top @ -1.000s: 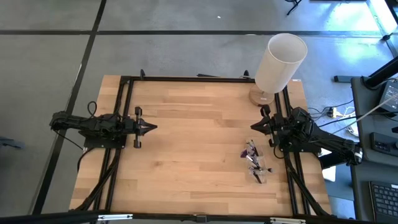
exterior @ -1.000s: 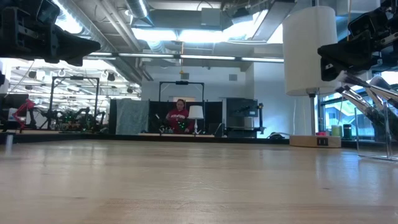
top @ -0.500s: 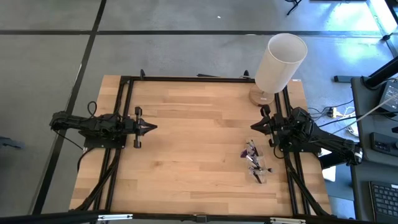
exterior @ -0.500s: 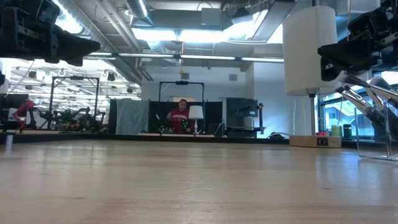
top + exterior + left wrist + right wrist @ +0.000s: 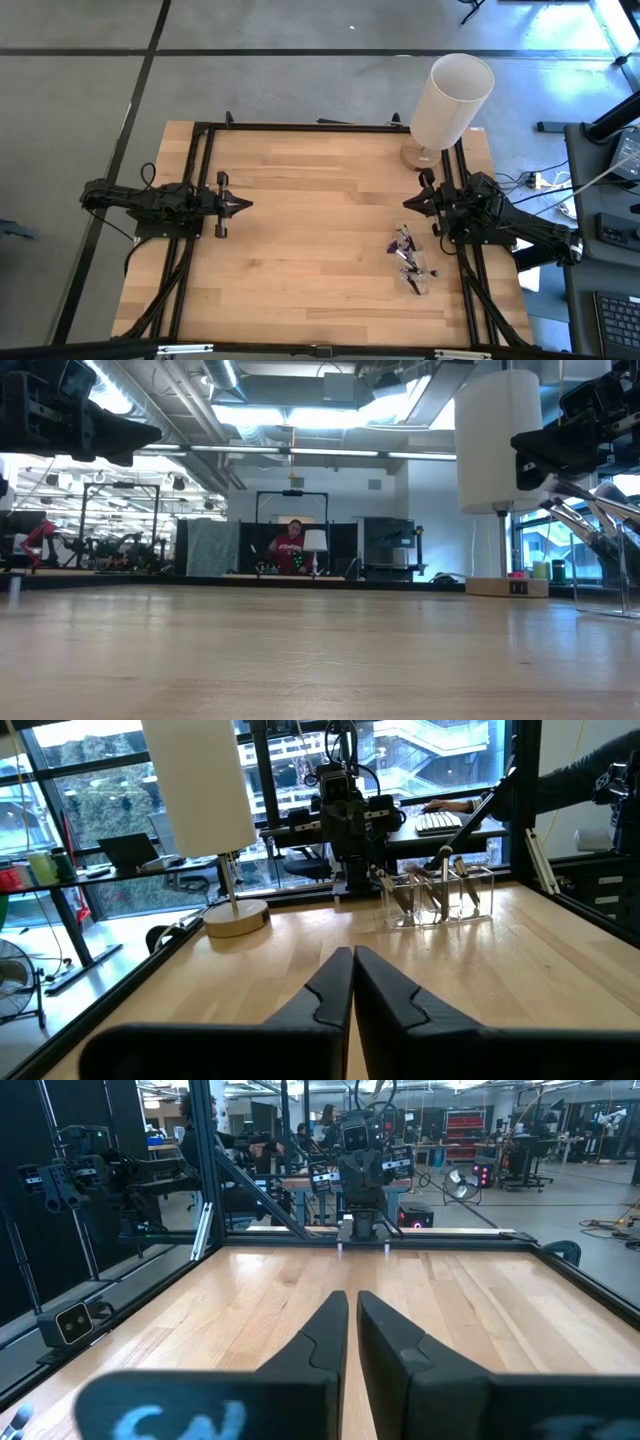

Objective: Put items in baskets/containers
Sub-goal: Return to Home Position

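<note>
The clear plastic box [image 5: 416,277] stands on the table near its right near part; in the left wrist view the box [image 5: 437,898] shows several thin brushes [image 5: 447,870] leaning upright inside it. Some of the brushes in the box have purple tips [image 5: 403,241]. My left gripper [image 5: 246,205] hovers shut over the table's left half. My right gripper [image 5: 407,203] hovers shut, on the far side of the brushes. Neither touches anything.
A tall white cylinder on a round wooden base [image 5: 450,100] stands at the table's far right corner, close behind my right arm. A black frame [image 5: 200,180] runs along the table's edges. Bare wood [image 5: 310,220] lies between the two grippers. A person [image 5: 289,548] shows far off in the room.
</note>
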